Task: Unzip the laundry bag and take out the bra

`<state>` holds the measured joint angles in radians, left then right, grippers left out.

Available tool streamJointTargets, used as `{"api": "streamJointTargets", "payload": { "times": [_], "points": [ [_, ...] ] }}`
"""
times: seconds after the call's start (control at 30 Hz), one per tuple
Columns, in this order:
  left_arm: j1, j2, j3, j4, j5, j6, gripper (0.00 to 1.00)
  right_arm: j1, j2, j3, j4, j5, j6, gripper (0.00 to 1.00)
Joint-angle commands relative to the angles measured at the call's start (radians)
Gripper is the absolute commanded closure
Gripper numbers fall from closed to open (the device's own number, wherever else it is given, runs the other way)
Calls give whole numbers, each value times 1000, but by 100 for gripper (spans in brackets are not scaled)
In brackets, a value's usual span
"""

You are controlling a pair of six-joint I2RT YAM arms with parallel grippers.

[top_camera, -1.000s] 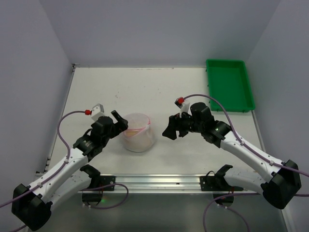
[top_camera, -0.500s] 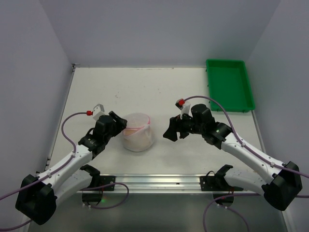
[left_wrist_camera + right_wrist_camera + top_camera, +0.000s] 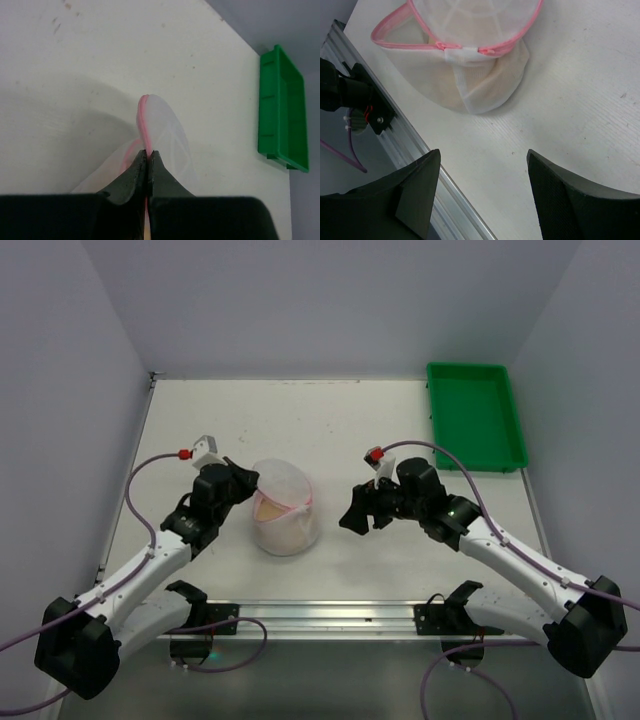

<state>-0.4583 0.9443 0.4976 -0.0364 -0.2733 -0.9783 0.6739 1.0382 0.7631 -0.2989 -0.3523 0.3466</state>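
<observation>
Pinching the pink zip edge (image 3: 143, 117) between pressed-together fingers, the left gripper (image 3: 149, 159) holds the lid flap (image 3: 167, 132) of the laundry bag (image 3: 288, 520) raised just ahead of itself, so the mouth gapes toward this arm. The right gripper (image 3: 482, 160), jaws spread, hangs well apart and faces the bag's closed hinge side. A tan mass inside is probably the bra (image 3: 268, 506), though no cups or straps can be made out.
</observation>
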Motion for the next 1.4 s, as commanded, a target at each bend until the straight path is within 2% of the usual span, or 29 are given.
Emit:
{"api": "streamJointTargets", "payload": {
  "times": [0.0, 0.1, 0.23, 0.37, 0.47, 0.5, 0.53, 0.6, 0.63, 0.73, 0.77, 0.83, 0.87, 0.9, 1.0, 1.13, 1.17, 1.27, 1.3, 1.37],
  "points": [
    [6, -9, 161, 53, 15, 214, 100, 6, -23, -13, 32, 22, -8, 28],
    [-2, -6, 222, 73, 109, 347, 100, 6, -29, -19, 40, 41, 0, 29],
    [-68, -16, 236, 122, 216, 469, 100, 6, -65, -34, 49, 99, 18, 29],
    [-178, -19, 196, 136, 255, 520, 87, 4, -131, -68, 50, 260, 80, 28],
    [-314, 20, 193, 151, 226, 530, 78, 4, -211, -99, 43, 352, 156, 24],
    [-395, 36, 197, 153, 180, 539, 75, 4, -236, -123, 38, 422, 176, 22],
    [-431, 56, 206, 151, 162, 550, 65, 4, -265, -139, 38, 449, 210, 22],
    [-512, 125, 258, 95, 122, 561, 50, 4, -355, -185, 35, 498, 241, 21],
    [-535, 149, 281, 75, 112, 567, 35, 3, -387, -198, 29, 541, 273, 21],
    [-603, 205, 378, 26, 80, 592, 17, 4, -501, -238, 0, 590, 295, 21],
    [-614, 203, 392, -14, 65, 586, 14, 4, -551, -248, -6, 596, 292, 21],
    [-615, 183, 412, -36, 25, 567, 5, 3, -590, -248, -16, 599, 270, 21],
    [-615, 153, 429, -54, -16, 511, 2, 4, -602, -246, -17, 598, 261, 21],
    [-615, 139, 438, -115, -134, 476, 0, 3, -613, -240, -14, 596, 250, 21],
    [-614, 91, 467, -248, -310, 368, 0, 4, -584, -205, -8, 556, 212, 21],
    [-583, 60, 460, -428, -466, 212, 0, 3, -437, -159, 41, 417, 180, 23],
    [-559, 44, 432, -442, -460, 184, 0, 6, -406, -142, 53, 385, 177, 23],
    [-378, 10, 316, -381, -292, 187, 0, 15, -276, -104, 102, 293, 170, 25],
    [-284, 8, 287, -335, -199, 191, 0, 24, -242, -91, 118, 279, 166, 25],
    [-215, 30, 225, -313, -138, 200, 2, 62, -148, -43, 127, 262, 149, 26]
  ]
}}
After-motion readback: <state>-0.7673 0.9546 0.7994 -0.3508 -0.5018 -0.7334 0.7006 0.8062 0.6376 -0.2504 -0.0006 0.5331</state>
